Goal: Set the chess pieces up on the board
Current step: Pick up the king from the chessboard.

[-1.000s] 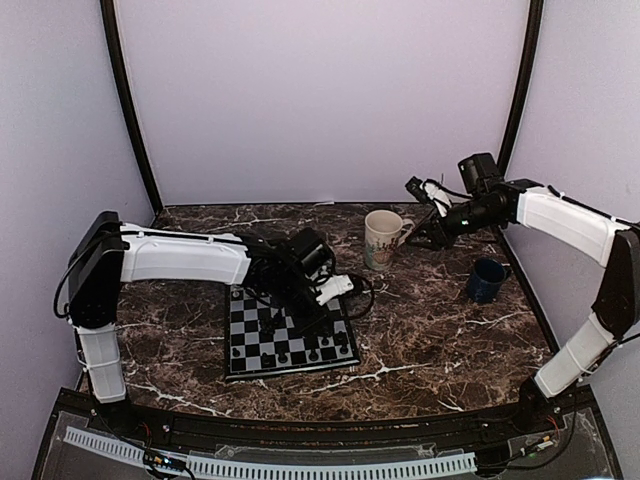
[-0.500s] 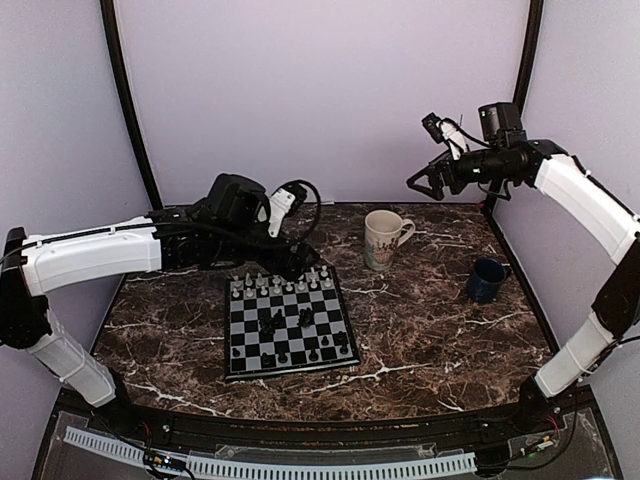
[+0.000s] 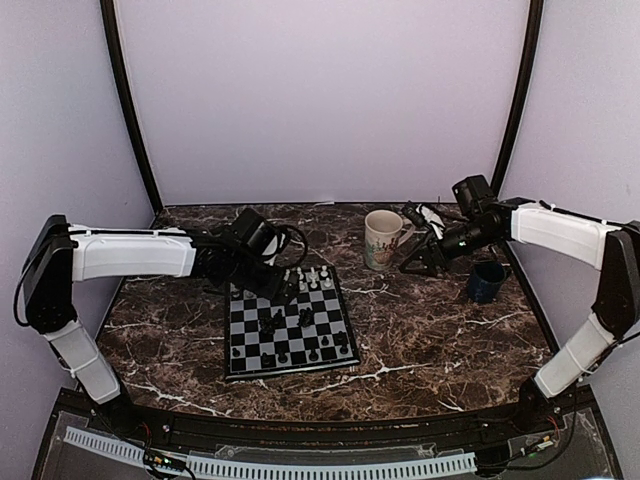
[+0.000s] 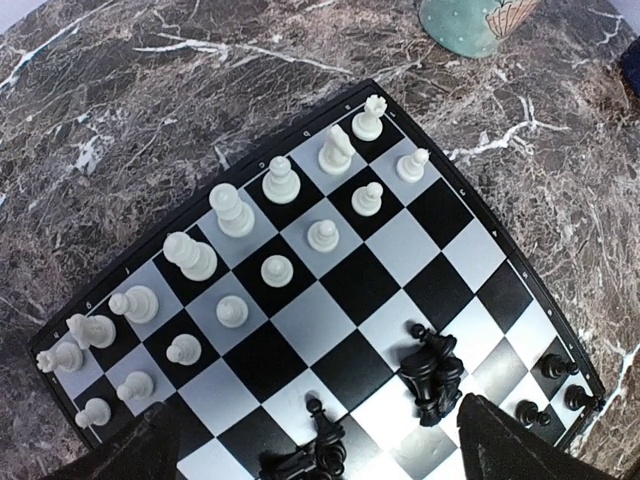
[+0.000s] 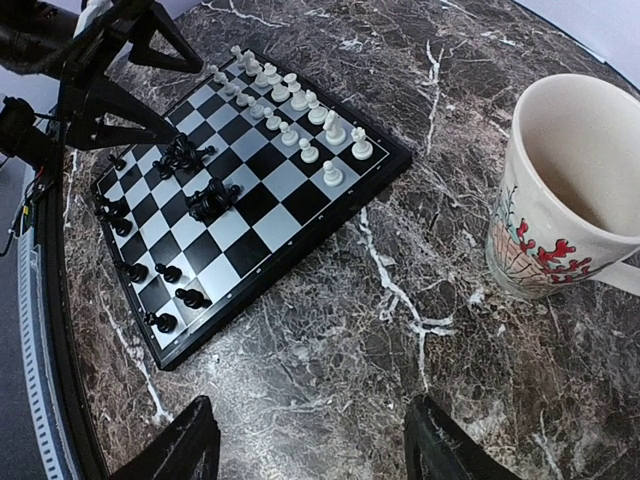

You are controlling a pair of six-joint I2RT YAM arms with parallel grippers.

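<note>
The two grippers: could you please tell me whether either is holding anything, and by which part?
Nothing is held: the left gripper and the right gripper are both open and empty.

So the board (image 3: 250, 325) sits left of centre on the table (image 3: 430, 340). It has two tidy rows of pieces (image 4: 277, 268) along its far edge, two heaps (image 4: 432, 372) mid-board and a few loose ones (image 3: 283, 357) along the near edge. The mug (image 3: 382, 240) is behind-right of the board, with the cup (image 3: 487, 281) further right. The left gripper (image 4: 320, 445) hangs over the middle of the board, and the right gripper (image 5: 310, 450) is just right of the mug.
</note>
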